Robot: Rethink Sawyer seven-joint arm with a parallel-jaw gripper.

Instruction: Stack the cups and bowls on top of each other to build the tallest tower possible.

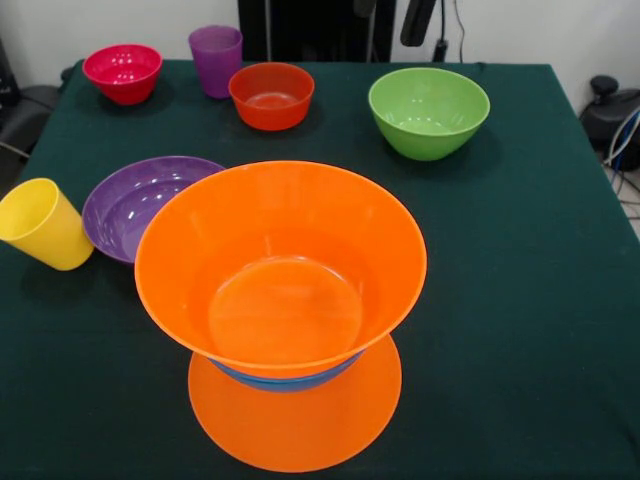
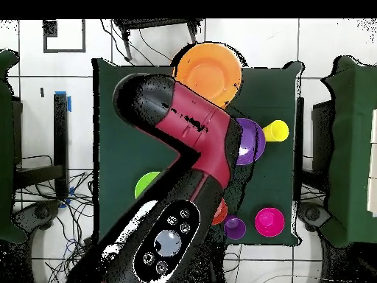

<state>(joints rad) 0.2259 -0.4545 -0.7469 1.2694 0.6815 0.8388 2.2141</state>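
The tower stands at the front middle: an upturned large orange bowl (image 1: 295, 425) as base, a blue bowl (image 1: 285, 381) on it, and a second large orange bowl (image 1: 280, 270) upright on top; its top also shows in the overhead view (image 2: 210, 70). Loose on the table are a shallow purple bowl (image 1: 140, 205), a tilted yellow cup (image 1: 40, 222), a purple cup (image 1: 216, 58), a pink-red bowl (image 1: 122, 72), an orange-red bowl (image 1: 271, 95) and a green bowl (image 1: 428, 112). The teal bowl is out of view. A dark part of the gripper (image 1: 418, 20) shows at the top edge, far from everything.
The table (image 1: 520, 300) has a dark green cloth. The red and black arm (image 2: 191, 140) spreads over the overhead view and hides much of the table. Cables and equipment lie on the floor past the table's right edge (image 1: 615, 120).
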